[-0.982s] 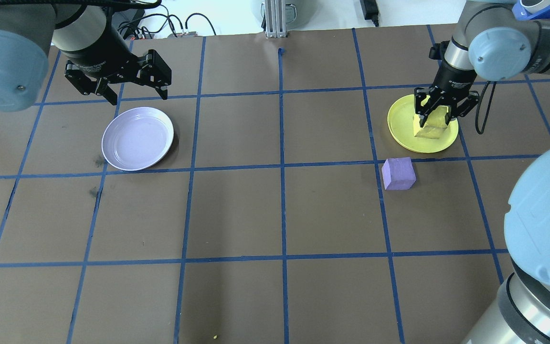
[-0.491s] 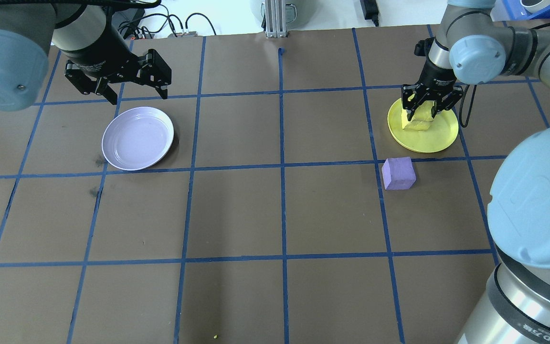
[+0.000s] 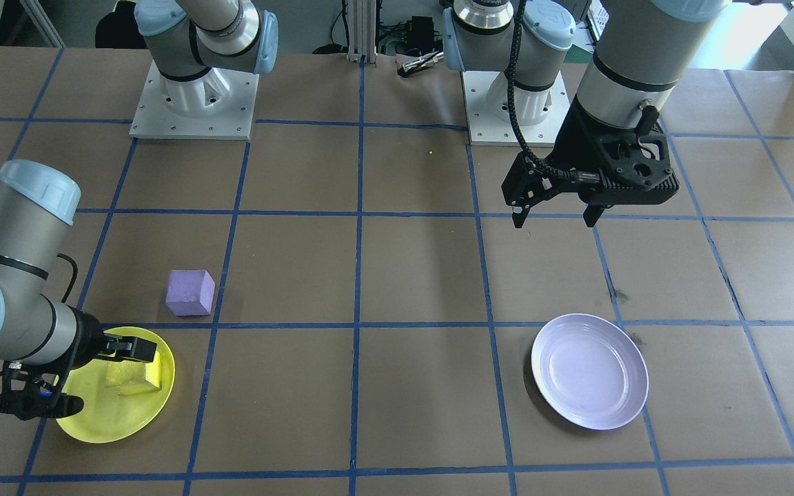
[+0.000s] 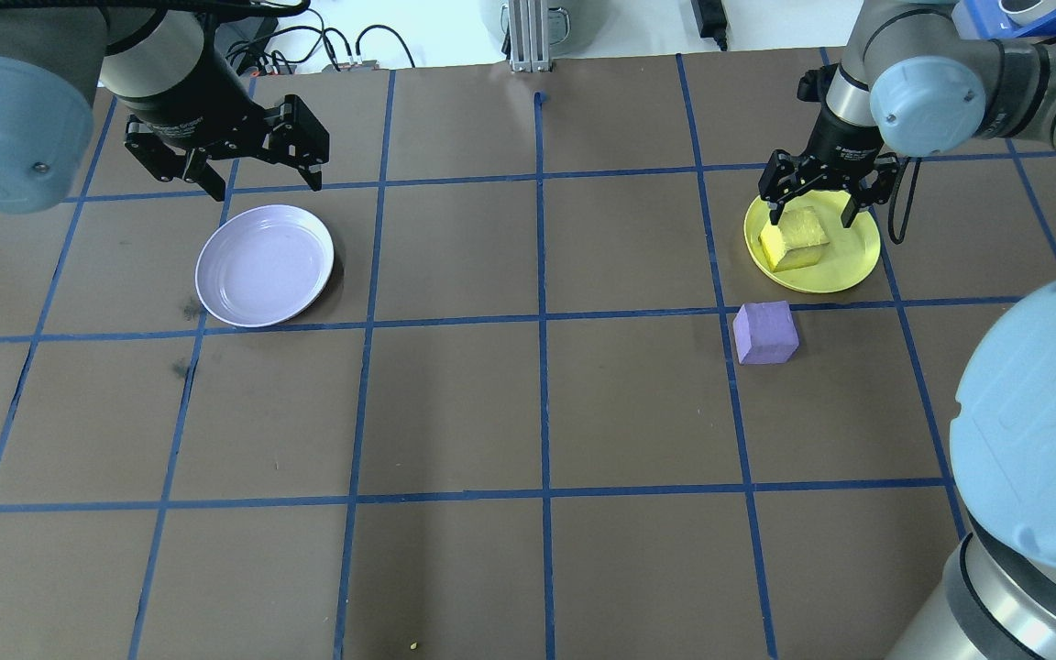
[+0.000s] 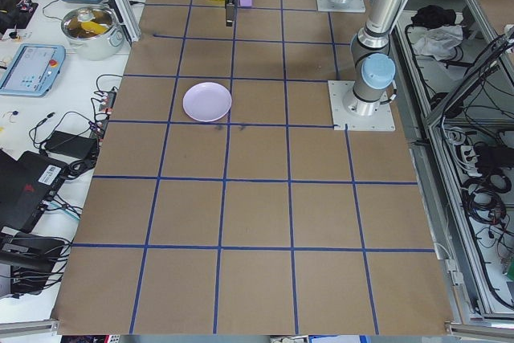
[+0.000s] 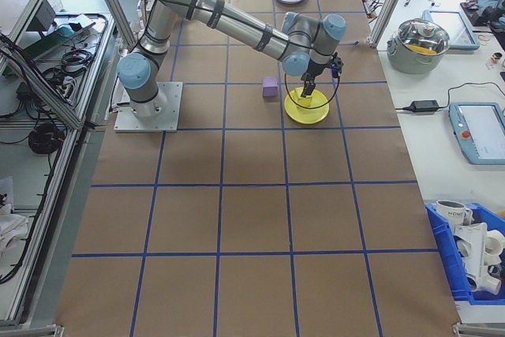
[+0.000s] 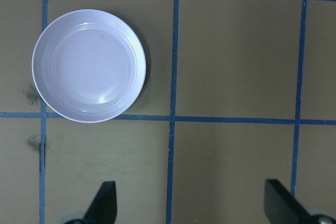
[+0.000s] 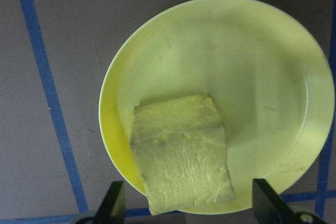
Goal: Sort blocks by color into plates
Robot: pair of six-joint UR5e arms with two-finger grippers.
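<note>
Overhead exterior view: we see the right gripper (image 4: 814,213) spread wide above the yellow plate (image 4: 853,261), with the yellow block (image 4: 797,240) resting in the plate just below and between its fingertips, not pinched. The purple block (image 4: 765,333) sits on the table near that gripper, just outside the plate's rim on the robot's side. The left gripper (image 4: 264,188) hangs spread too, holding nothing, with the purple plate (image 4: 264,266) just beneath and a little away from the robot.

Exterior front-facing view: the yellow block (image 3: 134,377) lies flat inside the yellow plate (image 3: 118,420), right beside the right gripper's one visible finger (image 3: 128,348). The purple block (image 3: 190,292) stands apart from the plate, close to that gripper.

Right wrist-mounted view: both fingertips stand well clear on either side of the yellow block (image 8: 181,153), which lies toward one edge of the yellow plate (image 8: 273,87).

Left wrist-mounted view: the purple plate (image 7: 88,65) is ahead of the open fingers, with nothing in it.

We judge the release is done. To do the next part well, we should lift straight up so no finger drags the block or plate, then centre over the purple block and square the fingers to its flat faces before closing.
</note>
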